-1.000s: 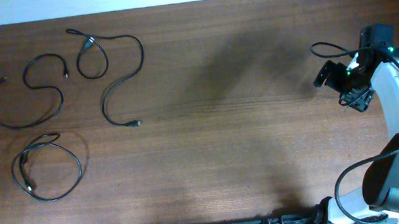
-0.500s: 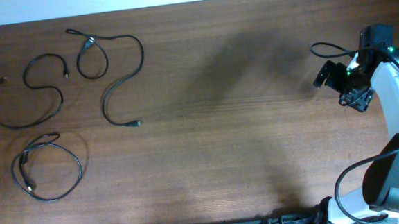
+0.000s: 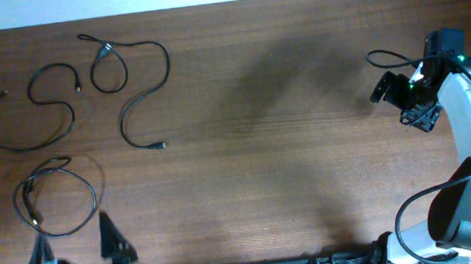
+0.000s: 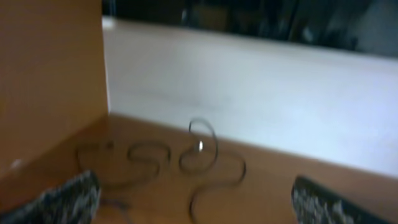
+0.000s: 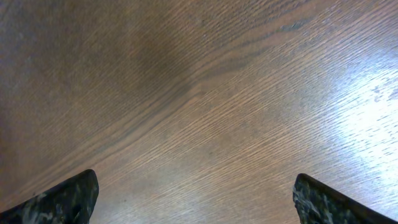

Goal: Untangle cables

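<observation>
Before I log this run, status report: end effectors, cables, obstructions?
Left end effector open, empty. Right end effector open, empty. Three cables lying apart, left side. Nothing blocking.

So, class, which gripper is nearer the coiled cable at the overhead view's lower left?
Left. The left gripper is high above the table, near the coiled cable only in the overhead view, on the robot's side; the right gripper is far across the table.

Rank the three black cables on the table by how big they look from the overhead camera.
1. The looped cable at the top sprawls widest.
2. The wavy cable at far left.
3. The coiled cable below it is most compact, though these last two look close.
</observation>
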Robot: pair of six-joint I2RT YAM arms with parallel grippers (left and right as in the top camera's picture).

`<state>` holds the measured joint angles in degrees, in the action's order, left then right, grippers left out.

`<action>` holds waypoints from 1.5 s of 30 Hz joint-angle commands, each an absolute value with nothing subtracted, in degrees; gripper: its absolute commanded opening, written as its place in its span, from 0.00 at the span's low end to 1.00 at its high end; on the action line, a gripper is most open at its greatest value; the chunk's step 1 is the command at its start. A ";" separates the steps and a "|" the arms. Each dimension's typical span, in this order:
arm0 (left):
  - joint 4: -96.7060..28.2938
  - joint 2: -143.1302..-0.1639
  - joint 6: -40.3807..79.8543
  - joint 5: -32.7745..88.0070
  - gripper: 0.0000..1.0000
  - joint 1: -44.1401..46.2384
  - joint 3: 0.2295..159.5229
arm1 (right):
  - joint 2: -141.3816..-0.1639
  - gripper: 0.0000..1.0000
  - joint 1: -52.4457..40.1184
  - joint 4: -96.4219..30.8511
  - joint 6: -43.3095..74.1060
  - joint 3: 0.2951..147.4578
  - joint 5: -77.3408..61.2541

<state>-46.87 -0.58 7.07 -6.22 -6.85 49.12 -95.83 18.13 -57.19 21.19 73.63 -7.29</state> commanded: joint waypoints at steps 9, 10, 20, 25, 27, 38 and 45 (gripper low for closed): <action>-24.14 -0.40 8.86 -1.48 0.99 -6.63 28.18 | -96.09 0.99 18.02 -57.21 21.50 74.04 -6.81; -22.02 -0.40 10.13 -1.45 0.99 -6.63 26.39 | -96.09 0.99 18.02 -57.21 21.52 74.04 -6.81; -1.13 -0.40 16.71 -1.48 0.99 -6.63 6.17 | -96.09 0.99 18.02 -57.21 21.52 74.04 -6.81; 2.09 -0.40 16.71 -1.50 0.99 -6.63 1.06 | -96.09 0.99 18.02 -57.21 21.52 74.04 -6.81; 1.58 -0.40 16.71 -1.89 0.99 -6.63 0.84 | -96.09 0.99 18.02 -57.21 21.52 74.04 -6.81; -4.51 -0.40 16.73 -6.33 0.99 -6.63 0.78 | -96.09 0.99 18.02 -57.21 21.52 74.04 -6.81; -4.84 -0.45 16.71 -3.86 0.99 -6.63 0.78 | -96.09 0.99 18.02 -57.21 21.52 74.04 -6.81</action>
<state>-4.89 -0.62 16.14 -4.71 -6.85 1.10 -95.83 18.13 -57.21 21.19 73.63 -7.33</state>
